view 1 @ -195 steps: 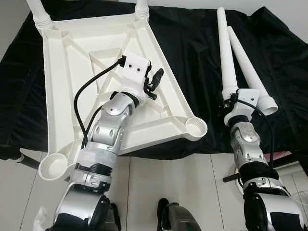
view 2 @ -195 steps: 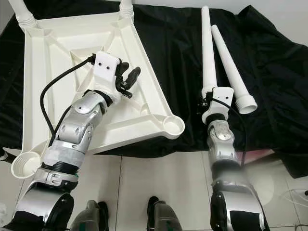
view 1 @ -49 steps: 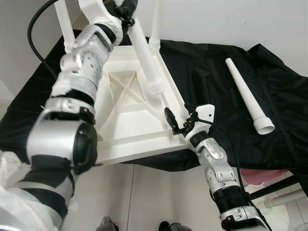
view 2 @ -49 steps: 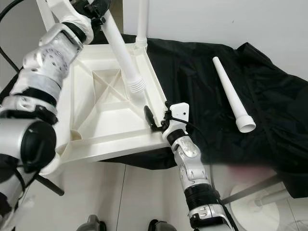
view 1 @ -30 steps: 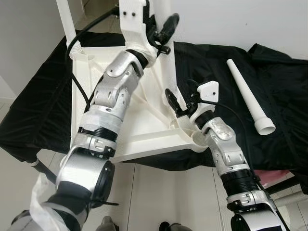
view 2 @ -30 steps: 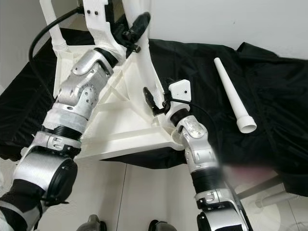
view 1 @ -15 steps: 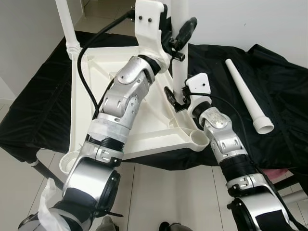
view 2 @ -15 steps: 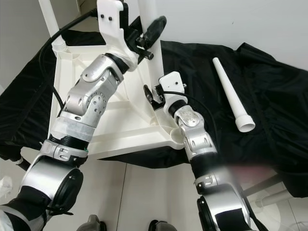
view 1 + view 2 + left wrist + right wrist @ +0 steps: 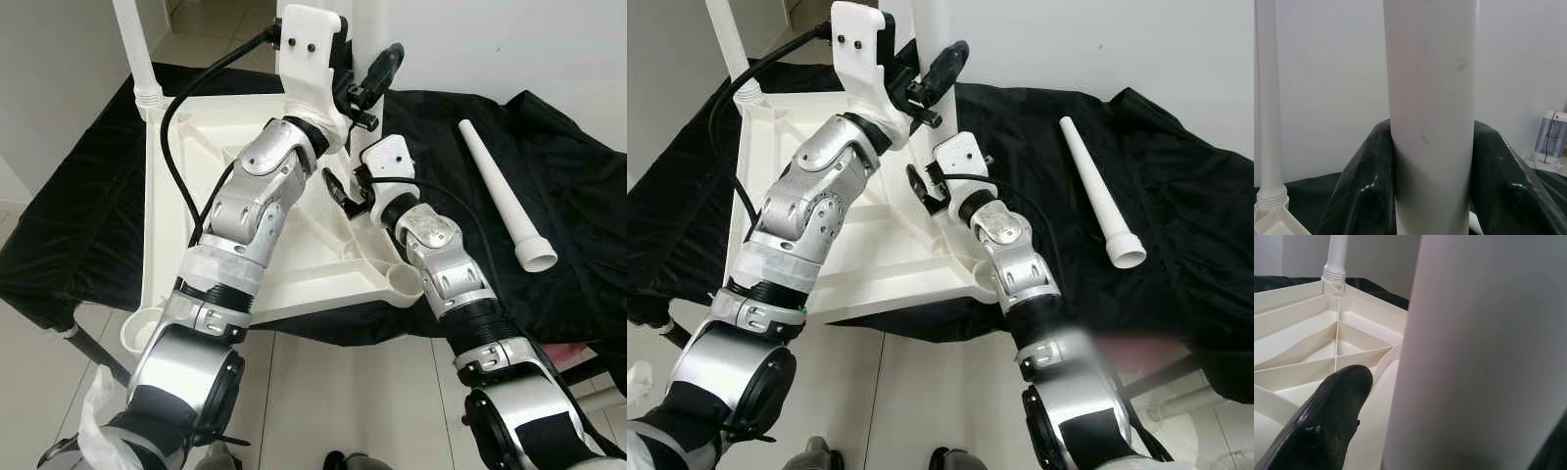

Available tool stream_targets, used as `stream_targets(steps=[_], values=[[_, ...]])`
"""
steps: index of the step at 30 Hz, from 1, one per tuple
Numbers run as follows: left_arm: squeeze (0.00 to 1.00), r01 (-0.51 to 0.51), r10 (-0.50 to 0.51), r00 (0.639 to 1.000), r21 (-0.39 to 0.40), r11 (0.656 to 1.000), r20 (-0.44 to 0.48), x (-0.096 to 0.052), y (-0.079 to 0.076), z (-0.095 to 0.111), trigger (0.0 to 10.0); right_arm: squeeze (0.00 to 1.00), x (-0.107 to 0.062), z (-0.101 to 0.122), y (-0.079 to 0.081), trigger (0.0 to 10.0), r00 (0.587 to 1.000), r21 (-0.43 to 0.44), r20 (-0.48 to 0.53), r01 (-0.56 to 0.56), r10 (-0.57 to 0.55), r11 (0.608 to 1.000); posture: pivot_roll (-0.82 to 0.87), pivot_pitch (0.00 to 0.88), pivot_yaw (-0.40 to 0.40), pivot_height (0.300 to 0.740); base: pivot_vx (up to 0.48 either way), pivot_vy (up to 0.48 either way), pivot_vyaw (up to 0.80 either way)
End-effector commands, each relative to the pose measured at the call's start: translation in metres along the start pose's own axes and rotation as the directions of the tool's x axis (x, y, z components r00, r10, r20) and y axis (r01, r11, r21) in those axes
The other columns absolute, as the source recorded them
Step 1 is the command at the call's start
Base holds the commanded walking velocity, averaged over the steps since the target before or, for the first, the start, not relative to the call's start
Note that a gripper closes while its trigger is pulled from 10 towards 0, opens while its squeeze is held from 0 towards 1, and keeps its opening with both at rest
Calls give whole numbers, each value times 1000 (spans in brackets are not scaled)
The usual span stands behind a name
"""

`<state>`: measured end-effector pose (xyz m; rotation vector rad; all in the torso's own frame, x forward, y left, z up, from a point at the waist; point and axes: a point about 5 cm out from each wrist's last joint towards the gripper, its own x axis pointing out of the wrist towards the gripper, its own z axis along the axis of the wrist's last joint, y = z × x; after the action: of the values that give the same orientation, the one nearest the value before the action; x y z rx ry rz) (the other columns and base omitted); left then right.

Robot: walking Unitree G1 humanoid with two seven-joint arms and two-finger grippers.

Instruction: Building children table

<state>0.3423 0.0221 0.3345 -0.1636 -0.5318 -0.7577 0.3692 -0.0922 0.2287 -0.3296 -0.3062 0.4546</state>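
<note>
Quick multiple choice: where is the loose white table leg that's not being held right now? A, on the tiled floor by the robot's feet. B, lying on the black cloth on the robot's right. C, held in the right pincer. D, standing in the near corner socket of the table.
B: the loose leg lies flat on the black cloth, apart from the upturned table, on the robot's right.
</note>
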Motion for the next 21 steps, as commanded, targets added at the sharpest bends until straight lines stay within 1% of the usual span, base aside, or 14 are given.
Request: stream_targets(steps=[1,2,3,5,6,7,9,10,11,12,13,14,21], values=[[0,11,-11,1000,10,1000,12,1,-5,4,10000,0,-1,-4,2,10000,1000,2,-27,-10,10,1000,18,50,-70,740,0,0,0],[0,11,-11,1000,10,1000,12,1,-5,4,10000,0,-1,-4,2,10000,1000,2,-27,-10,10,1000,18,50,-70,740,0,0,0],[0,11,-11,1000,11,1000,13,1,-5,4,10000,0,-2,-6,3,8784,999,12,-36,-6,7,1000,17,50,-69,740,0,0,0],[0,11,-12,1000,12,1000,14,1,-5,5,10000,0,-2,-7,3,8784,999,20,-42,-3,4,1000,17,50,-69,740,0,0,0],[0,13,-13,1000,13,1000,14,2,-6,5,10000,0,-2,-8,4,7098,999,22,-48,-4,5,1000,16,50,-68,740,0,0,0],[0,14,-14,1000,14,1000,15,2,-6,5,10000,0,-2,-9,4,5725,999,21,-51,-4,5,1000,17,50,-67,740,0,0,0],[0,15,-15,1000,15,1000,16,2,-6,5,10000,0,-2,-9,4,5725,999,20,-53,-5,6,1000,17,50,-67,740,0,0,0],[0,14,-15,1000,15,1000,16,2,-6,6,10000,0,-2,-10,4,4235,998,27,-57,-4,6,1000,16,51,-68,740,0,0,0],[0,14,-15,1000,15,1000,16,2,-6,6,10000,0,-2,-10,4,4235,998,27,-57,-4,6,1000,16,51,-68,740,0,0,0],[0,14,-14,1000,15,1000,16,3,-6,6,10000,0,-2,-10,5,1686,998,37,-63,-4,6,999,16,51,-68,740,0,0,0],[0,14,-14,1000,15,1000,16,3,-6,6,10000,0,-2,-10,5,1686,998,37,-63,-4,6,999,16,51,-68,740,0,0,0],[0,12,-13,1000,16,1000,17,3,-6,6,10000,0,-2,-11,5,0,998,49,-70,-2,6,999,16,54,-69,740,0,0,0],[0,4,-5,1000,24,1000,22,4,-6,8,10000,0,-4,-17,7,0,994,64,-107,-2,9,998,19,63,-75,740,0,0,0]])
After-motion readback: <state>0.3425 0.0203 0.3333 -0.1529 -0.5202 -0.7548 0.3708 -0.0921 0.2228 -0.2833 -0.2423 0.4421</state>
